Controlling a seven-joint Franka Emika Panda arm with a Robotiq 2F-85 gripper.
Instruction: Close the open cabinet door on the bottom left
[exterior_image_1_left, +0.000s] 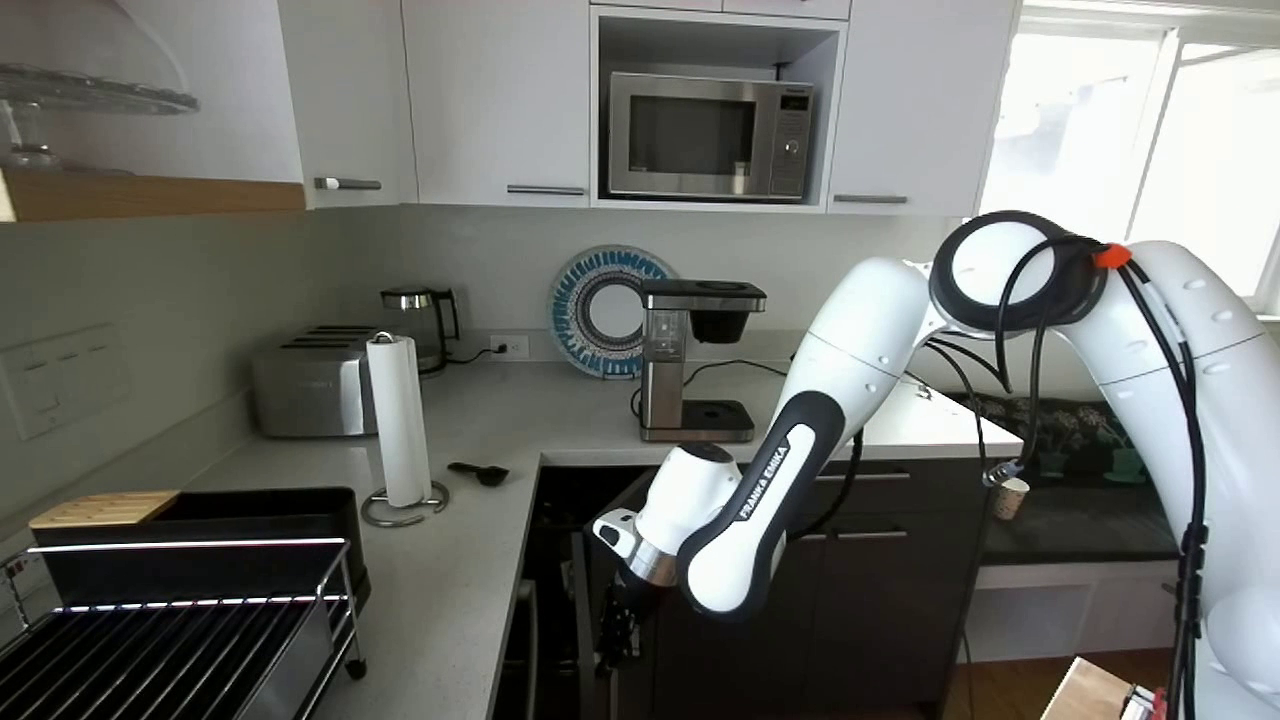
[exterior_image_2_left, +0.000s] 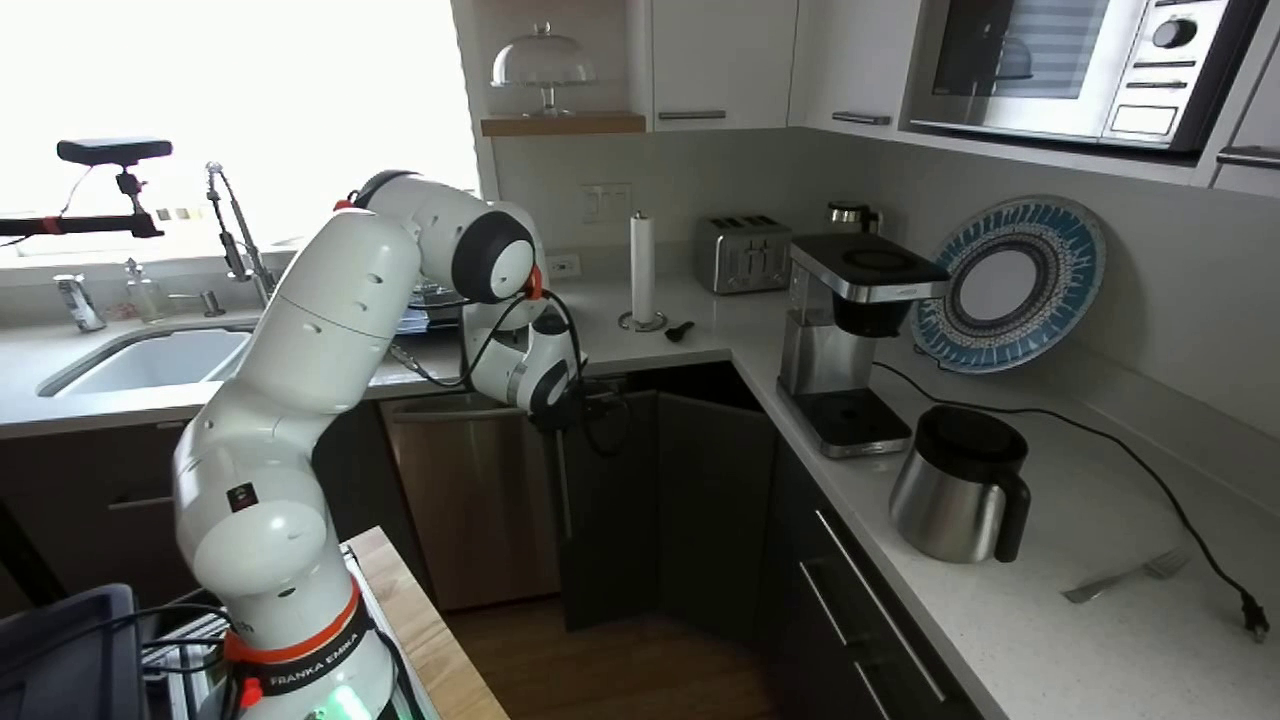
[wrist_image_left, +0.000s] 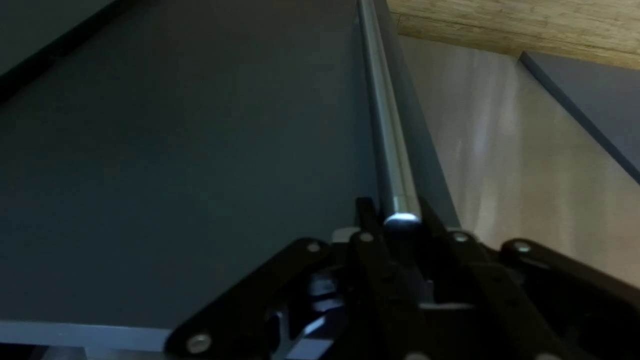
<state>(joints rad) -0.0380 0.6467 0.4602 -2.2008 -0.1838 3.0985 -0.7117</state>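
The cabinet door (exterior_image_2_left: 612, 520) is a tall dark panel that stands open at the inner corner of the counter, joined to a second dark panel (exterior_image_2_left: 715, 510). A dark gap shows behind its top edge. In an exterior view its edge (exterior_image_1_left: 583, 610) is partly hidden by my arm. In the wrist view the door (wrist_image_left: 225, 150) fills the left and middle, with a long metal bar handle (wrist_image_left: 386, 115) near its side edge. My gripper (wrist_image_left: 394, 206) has its fingers on both sides of the handle's top end, closed on it. The gripper (exterior_image_1_left: 615, 645) points down in an exterior view.
A steel dishwasher (exterior_image_2_left: 480, 500) stands beside the door. Dark drawers (exterior_image_2_left: 850, 600) with bar handles are on the other side. The counter (exterior_image_1_left: 440, 560) above holds a paper towel stand (exterior_image_1_left: 397, 420), a dish rack (exterior_image_1_left: 180, 630) and a coffee maker (exterior_image_1_left: 665, 370).
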